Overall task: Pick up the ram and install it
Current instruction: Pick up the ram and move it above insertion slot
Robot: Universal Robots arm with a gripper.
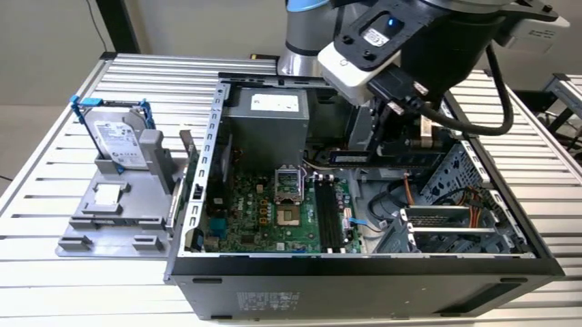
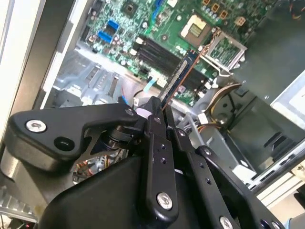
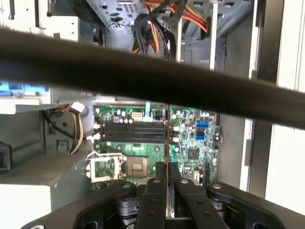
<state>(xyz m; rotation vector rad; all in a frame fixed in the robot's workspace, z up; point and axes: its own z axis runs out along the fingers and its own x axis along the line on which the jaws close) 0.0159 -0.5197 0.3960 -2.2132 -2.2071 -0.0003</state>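
In the second wrist view we see our pincer [image 2: 157, 106] clamped shut on the ram [image 2: 178, 76], held clear above the motherboard's black slots [image 2: 157, 51] inside the open case [image 1: 364, 286], so we judge installing underway, needing its edge squared over one slot.

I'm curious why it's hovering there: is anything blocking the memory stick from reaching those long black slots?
Nothing visible does. The gripper is shut on the ram, which hangs in open air above the motherboard's black slots. The slots look empty. The cable bundle lies beside them, not across.
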